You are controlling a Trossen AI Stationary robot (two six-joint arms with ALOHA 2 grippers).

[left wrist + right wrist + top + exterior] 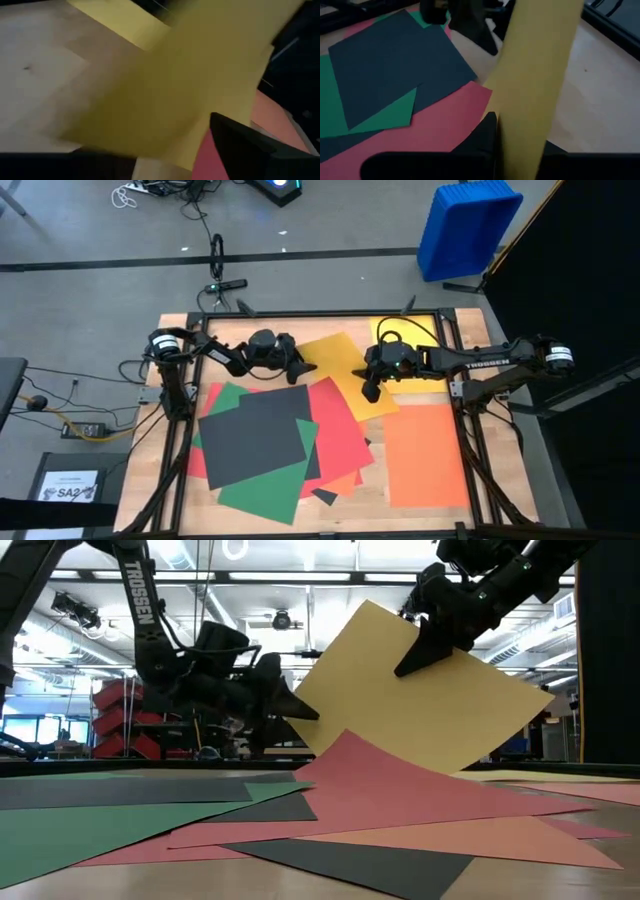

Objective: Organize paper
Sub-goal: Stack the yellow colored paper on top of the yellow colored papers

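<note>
Item, my left gripper (300, 367): at the back of the table (420, 505), just beside the near corner of the yellow sheet (345, 370). Jaws parted, holding nothing that I can see; whether a finger still brushes that corner I cannot tell, as the wrist view is filled with blurred yellow.

Item, pile of paper: spread over the table's left and middle. A dark grey sheet (255, 435) lies uppermost, green sheets (262, 490) under it, a red sheet (340, 435) beneath those, with orange and another dark corner poking out at the front edge. How many sheets lie under the pile is hidden.

Item, yellow sheet: lifted and tilted steeply, its lower edge tucked under the red sheet, as the low view shows.

Item, my right gripper (372, 385): clenched on the yellow sheet's edge, raised over the table's middle.

Item, orange sheet (425, 455): flat and alone at the right, apart from the pile.

Step in hand, as I judge it: carrying the yellow sheet out of the muddle to a place of its own. Next move calls for keeping the pinch firm, drawing the dragging edge out from under the red sheet, and laying it flat and square.
</note>
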